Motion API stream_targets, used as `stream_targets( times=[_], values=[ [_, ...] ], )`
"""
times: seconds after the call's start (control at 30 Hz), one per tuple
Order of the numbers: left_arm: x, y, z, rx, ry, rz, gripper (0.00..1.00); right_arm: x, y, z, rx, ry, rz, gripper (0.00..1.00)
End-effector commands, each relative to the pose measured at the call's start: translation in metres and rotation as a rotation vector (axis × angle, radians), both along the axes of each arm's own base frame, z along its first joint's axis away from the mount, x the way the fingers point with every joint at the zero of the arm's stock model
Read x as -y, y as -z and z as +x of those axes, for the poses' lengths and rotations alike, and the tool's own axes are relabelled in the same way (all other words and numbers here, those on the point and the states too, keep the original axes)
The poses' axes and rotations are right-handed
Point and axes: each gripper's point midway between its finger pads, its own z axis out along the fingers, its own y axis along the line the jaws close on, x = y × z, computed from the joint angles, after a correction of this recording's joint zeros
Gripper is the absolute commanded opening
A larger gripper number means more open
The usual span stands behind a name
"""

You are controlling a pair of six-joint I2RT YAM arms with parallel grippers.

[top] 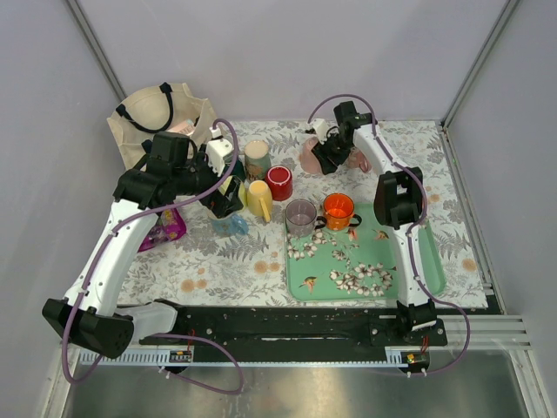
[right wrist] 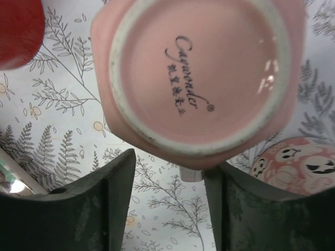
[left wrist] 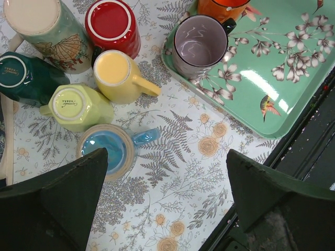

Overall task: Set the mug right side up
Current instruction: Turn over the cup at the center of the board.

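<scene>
A pink mug [right wrist: 199, 73] stands upside down on the flowered cloth at the back, its stamped base facing up; it also shows in the top view [top: 309, 159]. My right gripper [right wrist: 170, 164] is open just off the mug's near edge, and a small whitish piece below the mug's edge [right wrist: 191, 175] lies between the fingers without touching them. It is at the back centre in the top view [top: 329, 155]. My left gripper [left wrist: 166, 162] is open and empty above the cloth beside a blue mug [left wrist: 107, 151]; the top view shows it [top: 228, 200] over the mug cluster.
Upside-down yellow [left wrist: 115, 73], lime [left wrist: 76, 104], red [left wrist: 111, 23] and dark green [left wrist: 15, 76] mugs and a tall shell mug [left wrist: 39, 23] crowd the left. A grey mug [left wrist: 196, 44] and an orange mug [top: 338, 210] stand on the green tray [top: 422, 261]. A ghost-print mug [right wrist: 296, 162] and a tote bag [top: 157, 113] are nearby.
</scene>
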Motion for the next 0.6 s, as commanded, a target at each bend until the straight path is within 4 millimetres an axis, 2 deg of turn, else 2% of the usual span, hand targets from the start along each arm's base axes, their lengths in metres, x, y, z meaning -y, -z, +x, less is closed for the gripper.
stream_targets(
  times=[0.0, 0.13, 0.27, 0.33, 0.37, 0.47, 0.5, 0.57],
  values=[
    [0.004, -0.018, 0.002, 0.061, 0.011, -0.036, 0.98, 0.005, -0.003, -0.007, -0.029, 0.033, -0.005, 0.59],
    [0.006, -0.018, 0.002, 0.055, 0.008, -0.046, 0.98, 0.001, -0.005, 0.001, -0.018, 0.079, 0.022, 0.53],
    [0.005, -0.015, 0.001, 0.041, 0.001, -0.048, 0.98, -0.004, 0.000, 0.008, -0.014, 0.122, 0.029, 0.51],
    [0.005, -0.014, 0.000, 0.040, -0.001, -0.046, 0.98, -0.004, 0.004, 0.008, -0.013, 0.128, 0.006, 0.47],
    [0.005, -0.014, 0.001, 0.039, -0.001, -0.045, 0.98, -0.003, 0.005, 0.007, -0.017, 0.124, 0.000, 0.41],
    [0.004, -0.014, 0.002, 0.043, -0.007, -0.040, 0.98, -0.008, -0.002, -0.002, -0.039, 0.075, 0.045, 0.07],
    [0.003, -0.015, 0.003, 0.050, -0.006, -0.038, 0.98, -0.009, -0.008, -0.002, -0.035, 0.079, 0.055, 0.00],
    [0.003, -0.016, 0.004, 0.060, 0.001, -0.030, 0.97, -0.011, -0.023, -0.004, -0.027, 0.073, 0.087, 0.00]
  ],
)
